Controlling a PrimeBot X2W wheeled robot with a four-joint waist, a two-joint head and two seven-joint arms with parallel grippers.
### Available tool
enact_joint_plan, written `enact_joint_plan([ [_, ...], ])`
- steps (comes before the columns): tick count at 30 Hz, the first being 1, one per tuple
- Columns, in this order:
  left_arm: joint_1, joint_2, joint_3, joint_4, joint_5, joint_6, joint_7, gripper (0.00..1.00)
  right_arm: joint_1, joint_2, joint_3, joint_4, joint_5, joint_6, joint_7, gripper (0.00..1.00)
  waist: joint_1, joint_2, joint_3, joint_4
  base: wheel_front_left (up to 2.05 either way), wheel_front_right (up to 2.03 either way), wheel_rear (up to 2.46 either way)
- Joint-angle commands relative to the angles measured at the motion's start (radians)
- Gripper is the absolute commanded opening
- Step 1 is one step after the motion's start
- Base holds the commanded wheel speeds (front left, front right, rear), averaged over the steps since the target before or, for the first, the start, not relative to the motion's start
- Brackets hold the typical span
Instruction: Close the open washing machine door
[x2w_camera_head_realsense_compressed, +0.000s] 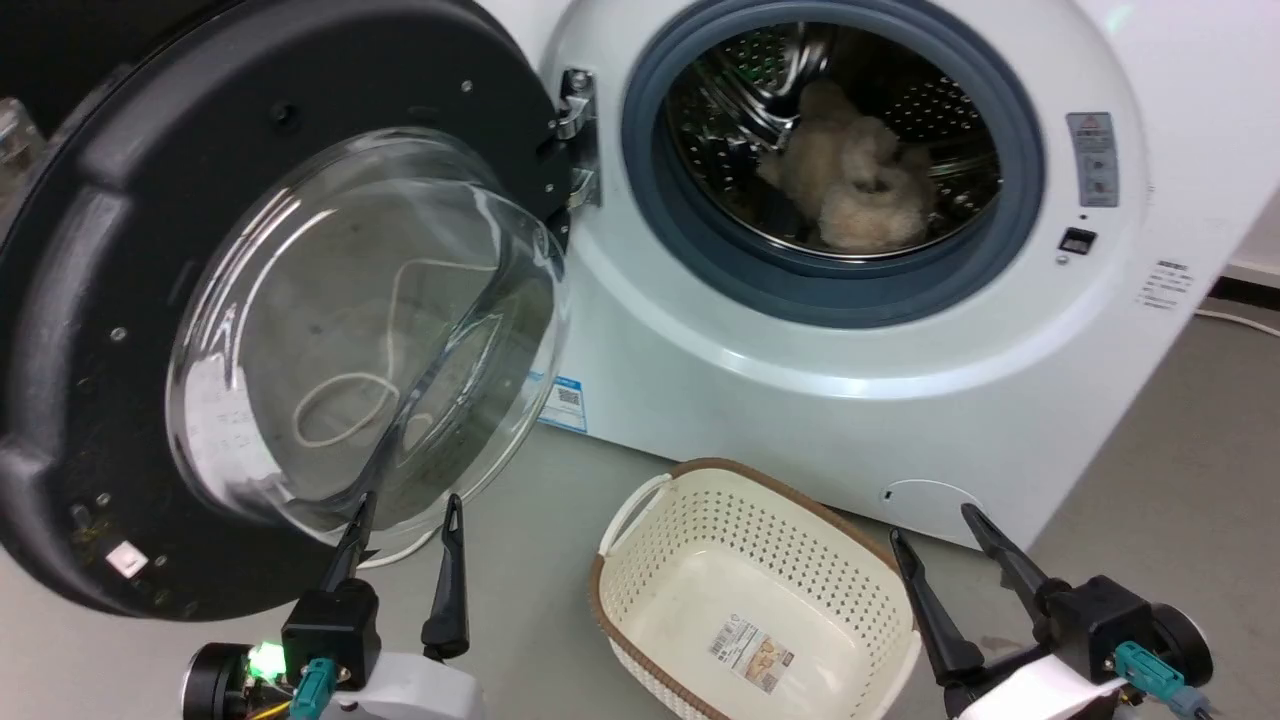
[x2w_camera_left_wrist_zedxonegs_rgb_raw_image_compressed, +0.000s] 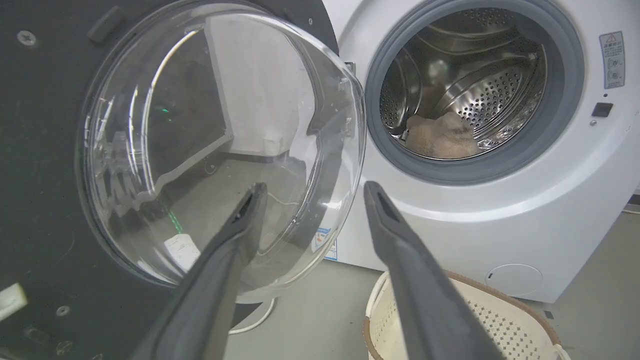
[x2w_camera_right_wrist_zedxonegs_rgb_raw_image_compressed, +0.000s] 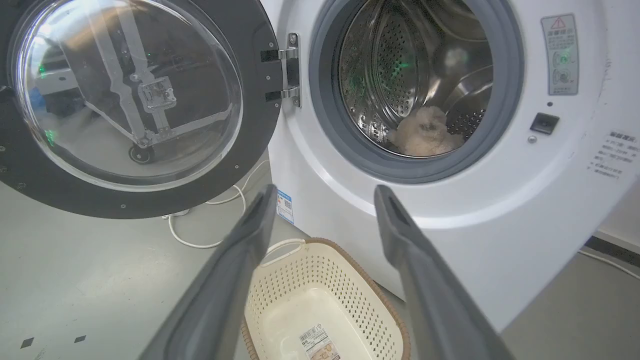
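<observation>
1. Left pincer: fingers spread, nothing between them. It sits low and just in front of the bottom edge of the door's glass bowl. One fingertip overlaps the glass in the head view, but contact cannot be confirmed.
2. Right pincer: fingers spread and empty. It is positioned well apart from the door, in front of the washer's lower right front.
3. Cream perforated basket: stands on the grey floor between the two pincers, just in front of the washer, with only a label on its bottom.
4. Washing machine door: swung fully open to the left on its hinge, inner face and glass bowl turned toward the robot.
5. Washing machine: porthole uncovered, with the grey rubber ring fully exposed. The latch slot on the right of the porthole is unoccupied.
6. Steel drum: contains a cream fluffy item lying wholly inside, clear of the ring.
7. Status, as judged: no closing travel is achieved. The entire swing and the final latching are outstanding. The left pincer is the better placed for the push, and the basket lies low, probably under the door's arc.
</observation>
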Motion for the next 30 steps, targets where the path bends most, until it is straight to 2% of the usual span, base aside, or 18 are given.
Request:
enact_joint_plan([
  [1, 0.014, 0.003, -0.004, -0.007, -0.001, 0.007, -0.011, 1.0, -0.012, -0.008, 0.008, 0.005, 0.01, 0.0, -0.011, 1.0, -0.0001, 0.0, 0.003, 0.009, 0.0, 0.0, 0.0],
  [10, 0.031, 0.003, -0.013, -0.033, 0.003, 0.036, -0.034, 1.0, -0.033, -0.024, 0.04, 0.02, 0.027, -0.001, -0.034, 1.0, -0.0001, 0.0, 0.012, 0.06, 0.0, 0.0, 0.0],
  [30, 0.04, 0.013, -0.024, -0.042, -0.002, 0.057, -0.08, 1.0, -0.025, -0.047, 0.073, 0.039, 0.051, -0.001, -0.08, 1.0, -0.0001, 0.0, 0.009, 0.15, 0.0, 0.0, 0.0],
])
